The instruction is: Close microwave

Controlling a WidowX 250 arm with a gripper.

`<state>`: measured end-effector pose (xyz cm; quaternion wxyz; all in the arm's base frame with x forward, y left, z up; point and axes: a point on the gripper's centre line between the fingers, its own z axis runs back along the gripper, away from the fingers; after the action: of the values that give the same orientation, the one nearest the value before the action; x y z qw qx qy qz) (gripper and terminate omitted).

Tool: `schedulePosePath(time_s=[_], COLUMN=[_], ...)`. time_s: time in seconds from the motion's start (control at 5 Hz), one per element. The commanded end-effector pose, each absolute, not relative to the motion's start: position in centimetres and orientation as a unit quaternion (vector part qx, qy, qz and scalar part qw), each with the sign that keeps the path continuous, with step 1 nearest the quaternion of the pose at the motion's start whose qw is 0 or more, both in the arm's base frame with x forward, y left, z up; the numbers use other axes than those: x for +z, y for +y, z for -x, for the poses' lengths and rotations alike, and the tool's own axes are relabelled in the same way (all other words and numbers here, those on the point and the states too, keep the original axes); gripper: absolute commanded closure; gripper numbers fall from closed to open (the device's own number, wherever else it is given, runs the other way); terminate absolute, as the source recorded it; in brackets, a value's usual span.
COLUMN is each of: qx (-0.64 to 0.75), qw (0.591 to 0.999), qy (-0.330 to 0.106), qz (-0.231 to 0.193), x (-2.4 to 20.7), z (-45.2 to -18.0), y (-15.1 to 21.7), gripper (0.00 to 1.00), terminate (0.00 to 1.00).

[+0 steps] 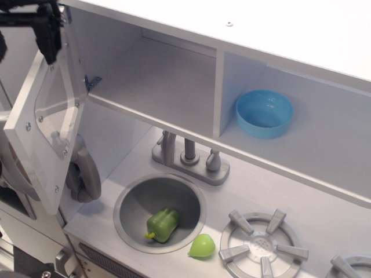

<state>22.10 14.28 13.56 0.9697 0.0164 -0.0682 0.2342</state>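
The microwave [162, 81] is a grey box compartment at the upper left of the toy kitchen, and its inside is bare. Its hinged door [32, 145] stands wide open, swung out to the left, with a clear window [55, 107] and small screws on its inner face. My black gripper [26, 57] is at the top left corner, by the door's top outer edge. Its fingers are apart. One finger [50, 37] overlaps the upper corner of the door, and the other is cut off by the left frame edge. It holds nothing.
A blue bowl [264, 113] sits in the shelf compartment to the right of the microwave. Below are a grey faucet [188, 155], a sink [132, 200] holding a green pepper [162, 225], a green fruit [202, 246], a burner [264, 243] and a grey wall phone [86, 174].
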Motion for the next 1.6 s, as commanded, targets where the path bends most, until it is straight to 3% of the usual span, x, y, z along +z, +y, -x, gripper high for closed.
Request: schedulePosePath(time_s=[0.0,0.8,1.0,1.4], qx=[0.234,0.256,0.204,0.137], qw=[0.967,0.958,0.971,0.987], qy=[-0.096,-0.091,-0.075,-0.05], qz=[0.005,0.09,0.097,0.068], x=[12.7,16.0,15.8,12.8], z=[-22.6,-27.7,-26.4,-20.9], y=[12.0,0.2,-2.9,-0.5], gripper=[0.0,0.0,0.0,0.0], terminate=[0.0,0.0,0.0,0.0])
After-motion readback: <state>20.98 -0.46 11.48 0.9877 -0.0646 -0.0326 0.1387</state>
